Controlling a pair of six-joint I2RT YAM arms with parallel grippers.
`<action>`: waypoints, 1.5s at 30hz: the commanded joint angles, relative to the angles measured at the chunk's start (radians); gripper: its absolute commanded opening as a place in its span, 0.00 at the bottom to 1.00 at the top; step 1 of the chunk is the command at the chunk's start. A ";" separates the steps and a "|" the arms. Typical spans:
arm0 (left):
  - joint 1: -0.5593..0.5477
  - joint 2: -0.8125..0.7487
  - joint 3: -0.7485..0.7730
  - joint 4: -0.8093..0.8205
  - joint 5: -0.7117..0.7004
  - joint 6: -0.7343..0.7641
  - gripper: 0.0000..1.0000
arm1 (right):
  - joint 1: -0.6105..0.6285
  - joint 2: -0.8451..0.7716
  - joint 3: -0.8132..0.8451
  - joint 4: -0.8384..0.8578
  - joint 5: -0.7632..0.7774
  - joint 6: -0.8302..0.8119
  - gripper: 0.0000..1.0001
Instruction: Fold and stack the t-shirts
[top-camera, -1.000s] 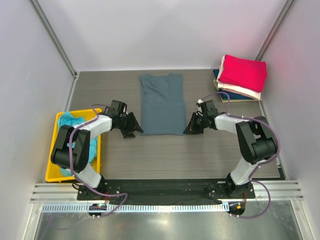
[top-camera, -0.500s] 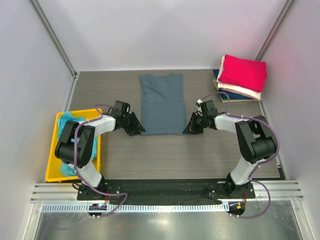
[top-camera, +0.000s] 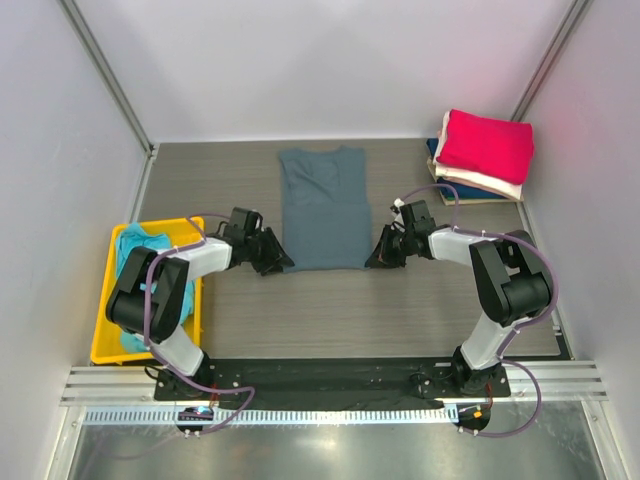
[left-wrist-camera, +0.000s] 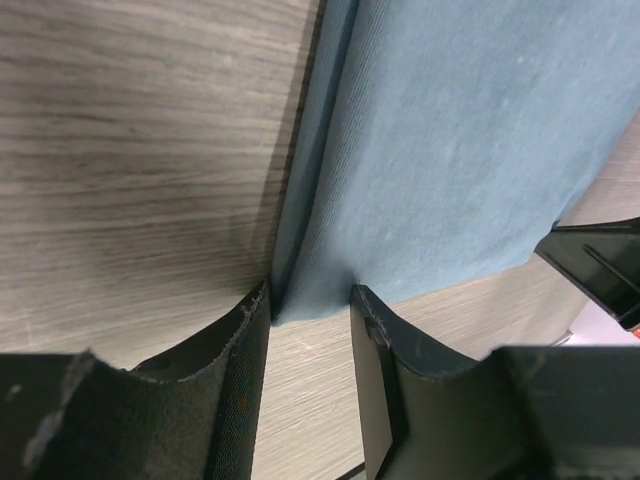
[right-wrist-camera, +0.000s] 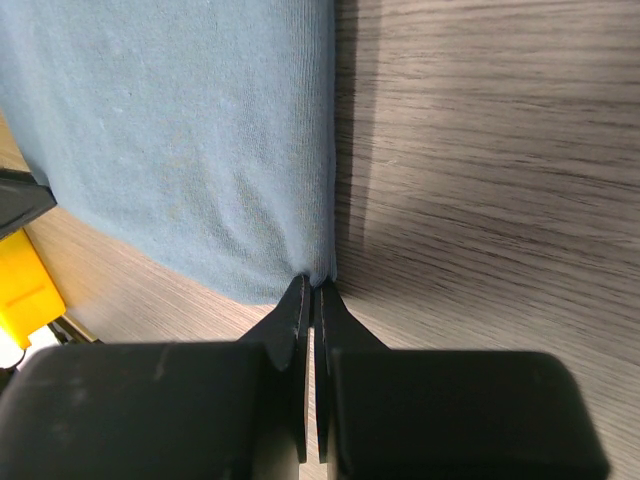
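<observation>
since the slate grey-blue t-shirt lies flat in the middle of the tabletop as a long narrow strip, collar end far and hem near, the step in hand reads as the cross fold: lift the near hem and carry it toward the collar. the right end effector is pinched closed on the near-right hem corner, its fingers meeting right at the cloth edge. the left end effector is spread apart, its fingers straddling the near-left corner, with cloth between them but not clamped. to do it well, the left should close only once the corner sits deep enough to catch every layer. the folded edge shows more than one ply in the left wrist view, and a shallow bite risks taking the top ply alone. both should then lift together, level, and travel equally away from the bases so the hem lands square with edges aligned; an uneven pull would likely skew the strip. pose: both arms reach forward and inward, low, roughly mirrored, with wrists pitched down so the fingers lie close to the tabletop. the crimson t-shirt tops a folded stack with the cream t-shirt and navy t-shirt at far right, well apart. the teal t-shirt sits crumpled in the yellow bin, not yet folded.
</observation>
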 joint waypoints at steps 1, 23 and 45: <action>-0.010 -0.018 -0.023 -0.079 -0.047 0.025 0.38 | 0.000 0.026 -0.007 0.001 0.027 -0.027 0.01; -0.043 -0.054 -0.008 -0.053 -0.117 0.027 0.00 | 0.000 -0.026 -0.051 -0.003 0.007 -0.026 0.01; -0.529 -0.881 -0.039 -0.681 -0.412 -0.267 0.00 | 0.177 -0.932 -0.082 -0.646 0.202 0.161 0.01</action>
